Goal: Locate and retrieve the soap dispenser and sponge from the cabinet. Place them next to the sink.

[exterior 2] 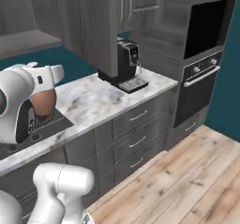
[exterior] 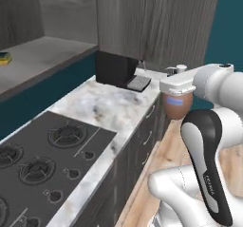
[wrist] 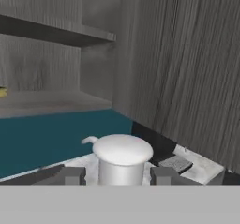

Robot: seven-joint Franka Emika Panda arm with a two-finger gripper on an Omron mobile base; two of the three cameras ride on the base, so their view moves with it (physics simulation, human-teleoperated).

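Observation:
My gripper [wrist: 117, 176] is shut on the soap dispenser [exterior: 176, 106], a reddish-brown bulbous bottle with a pale blue label band, held in the air off the counter's front edge. Its white pump top [wrist: 122, 155] rises between my two dark fingertips [wrist: 72, 175]. In the right base view the bottle [exterior 2: 43, 101] hangs under my white hand, above the stove side of the counter. The sponge [exterior: 4, 57], yellow with a green top, lies on the light grey shelf of the open cabinet [exterior: 45, 55] at far left; a yellow sliver of the sponge [wrist: 2, 92] shows on the shelf. The sink is out of view.
A black coffee machine [exterior: 116, 69] stands at the back of the marble counter [exterior: 111, 108]. The black stovetop [exterior: 42, 159] fills the counter's near left. Grey drawers [exterior 2: 138, 134] run below, a wall oven [exterior 2: 202, 63] stands at right, and wood floor [exterior 2: 187, 176] lies in front.

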